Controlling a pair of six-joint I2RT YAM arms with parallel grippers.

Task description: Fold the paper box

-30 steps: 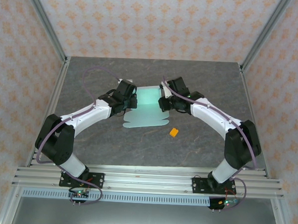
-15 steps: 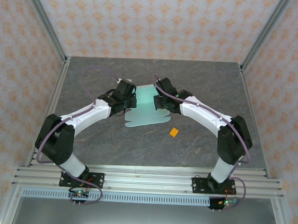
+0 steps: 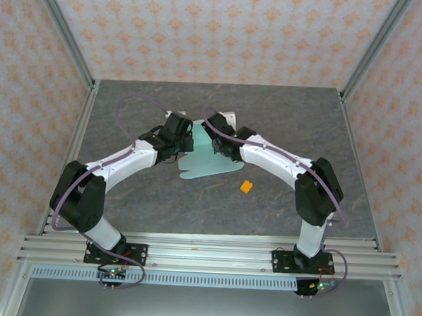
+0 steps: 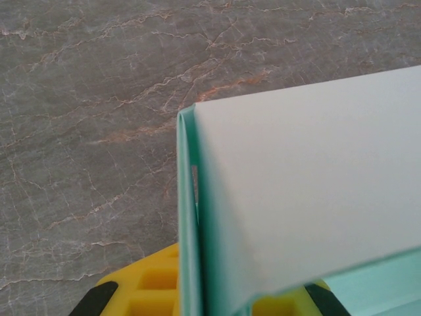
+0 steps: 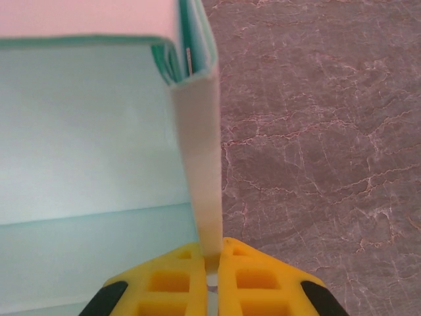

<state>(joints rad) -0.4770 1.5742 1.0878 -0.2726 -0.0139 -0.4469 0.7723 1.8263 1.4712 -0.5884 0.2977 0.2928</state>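
On the grey, stone-patterned table [image 3: 283, 126], top view: the paper box [image 3: 209, 166] lies near the middle as a pale mint-green sheet. Its near, scalloped edge is flat on the surface and its far part is raised between the two arms. The left gripper [image 3: 186, 137] is at the sheet's left side and the right gripper [image 3: 212, 132] at the raised far part, the two close together. A small orange block [image 3: 245, 187] lies on the table to the right of the sheet's near edge, apart from it.

Left wrist view: the left gripper [image 4: 197, 299] is closed on the paper box [image 4: 309, 184], its yellow fingers [image 4: 141, 293] either side of a folded edge. Two layers of card run up from between them, and a wide panel slopes off to the right. The table [image 4: 85, 99] lies behind.

Right wrist view: the right gripper [image 5: 212, 266] is clamped on a thin upright wall of the paper box [image 5: 85, 131], with yellow fingers [image 5: 253, 276] touching it on both sides. The wall meets a broad panel on the left at a folded corner, with the table [image 5: 316, 131] to the right
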